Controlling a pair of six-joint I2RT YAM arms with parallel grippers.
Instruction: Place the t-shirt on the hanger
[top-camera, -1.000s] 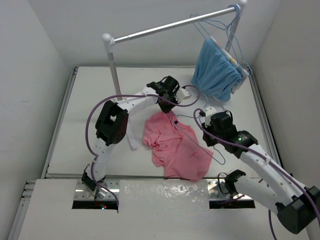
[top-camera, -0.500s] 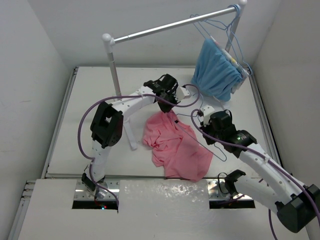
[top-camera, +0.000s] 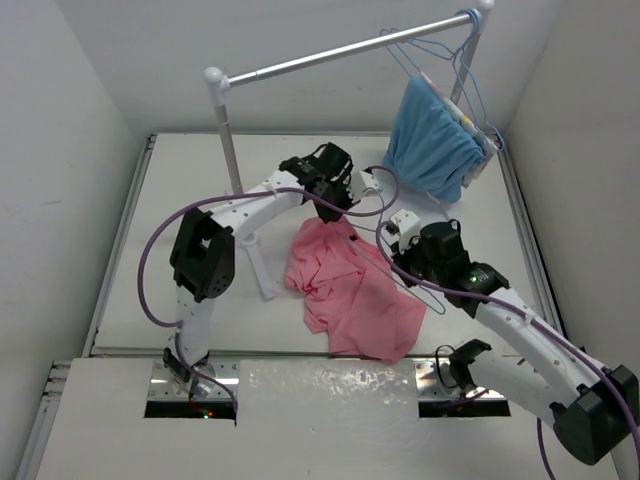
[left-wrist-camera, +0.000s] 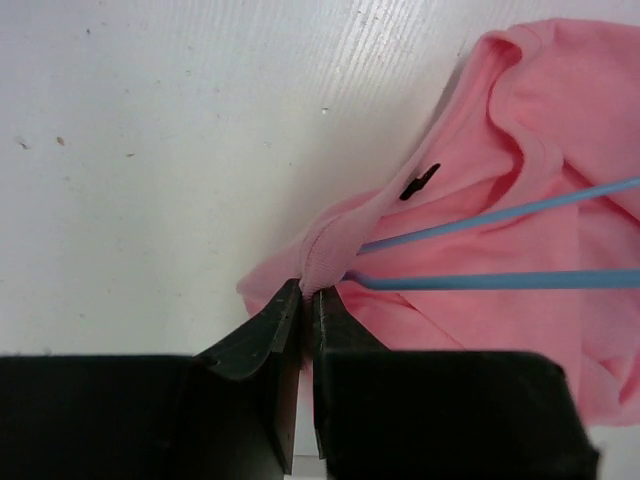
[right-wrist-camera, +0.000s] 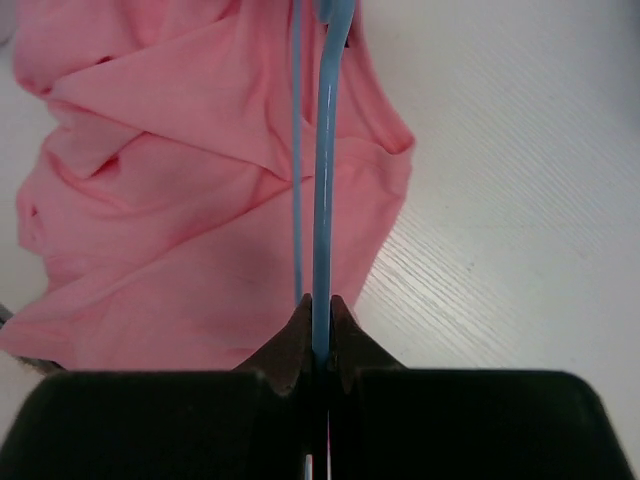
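Pinching t-shirt, left tool; right tool clamps hanger.

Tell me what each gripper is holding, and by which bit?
The left gripper pinches the t-shirt by a bunched edge fold. The right gripper clamps the hanger by one thin wire.

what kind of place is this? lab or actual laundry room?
Likely a lab test cell: plain white walls box in a white table, two robot arms are bolted at its near edge, and a small rail stand holds wire hangers.
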